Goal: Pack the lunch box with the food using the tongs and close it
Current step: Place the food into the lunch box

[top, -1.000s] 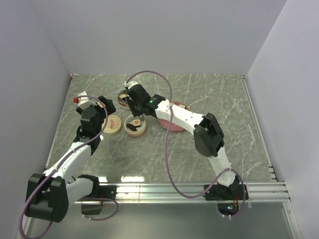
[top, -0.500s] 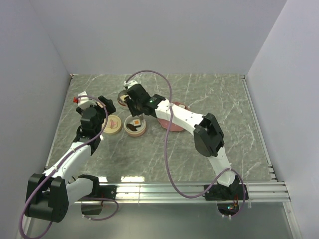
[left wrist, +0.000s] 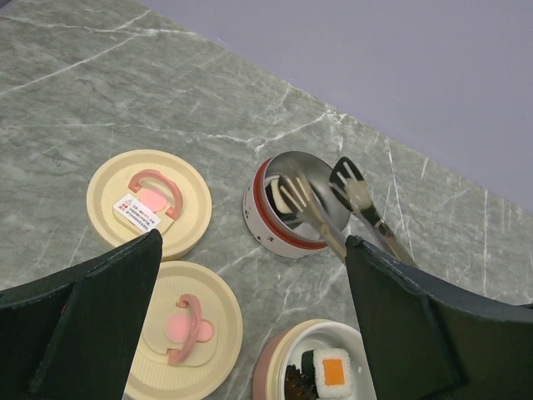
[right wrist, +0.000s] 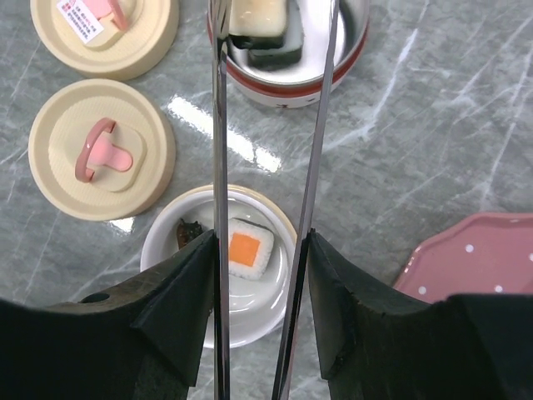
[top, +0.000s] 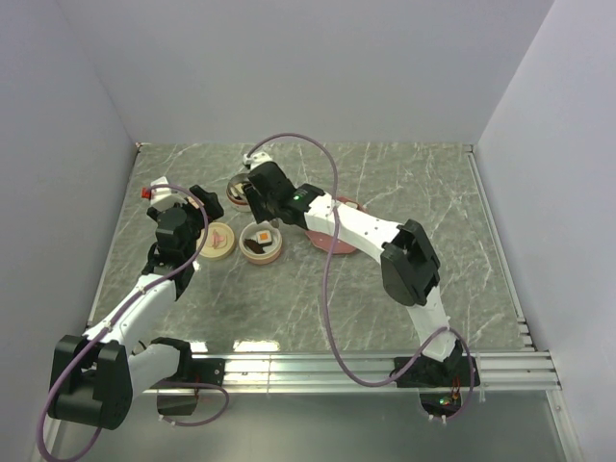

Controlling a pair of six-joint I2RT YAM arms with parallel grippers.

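Observation:
My right gripper [right wrist: 260, 243] [top: 260, 189] is part open on the tongs [right wrist: 218, 125], one finger pressed against each spread arm. The tongs' tips [left wrist: 348, 190] reach over a steel container with a red band [left wrist: 265, 223] [right wrist: 335, 68], which holds white-and-dark food pieces [right wrist: 265, 33]. Below the gripper, a white bowl [right wrist: 258, 304] [top: 261, 244] holds an orange-topped sushi piece [right wrist: 248, 248] [left wrist: 335, 370] and a dark brown piece [right wrist: 188, 233]. My left gripper [left wrist: 254, 242] [top: 183, 218] hangs open above the lids, holding nothing.
Two cream lids with pink handles [left wrist: 150, 200] [left wrist: 180, 328] lie left of the containers. The pink scalloped plate [right wrist: 475, 258] [top: 352, 206] sits to the right, partly under my right arm. Grey walls close in the marble table [top: 433, 192] on three sides.
The tongs' arms have spread wider apart between my right fingers, and the right gripper has edged slightly toward the far side. The left arm has not moved.

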